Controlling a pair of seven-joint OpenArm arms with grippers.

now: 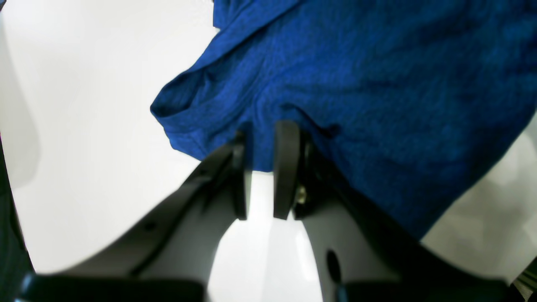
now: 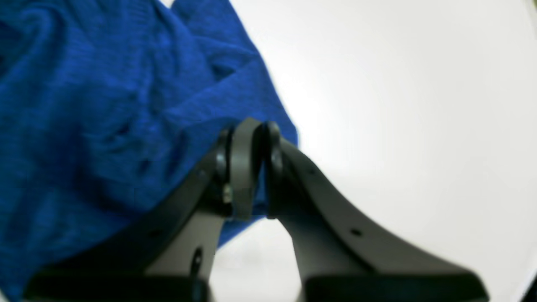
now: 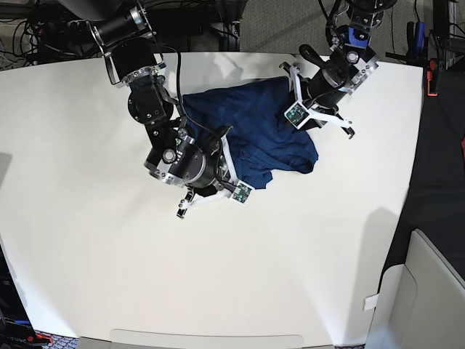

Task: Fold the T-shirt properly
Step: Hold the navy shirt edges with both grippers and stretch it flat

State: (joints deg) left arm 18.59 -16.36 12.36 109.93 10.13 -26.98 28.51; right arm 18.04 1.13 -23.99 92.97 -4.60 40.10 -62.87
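Both end effectors, left (image 1: 262,167) and right (image 2: 250,167), empty above the T-shirt (image 3: 251,127).

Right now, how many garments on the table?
1: the T-shirt, bunched between both arms at the table's far middle. Anything beneath its folds would be hidden.
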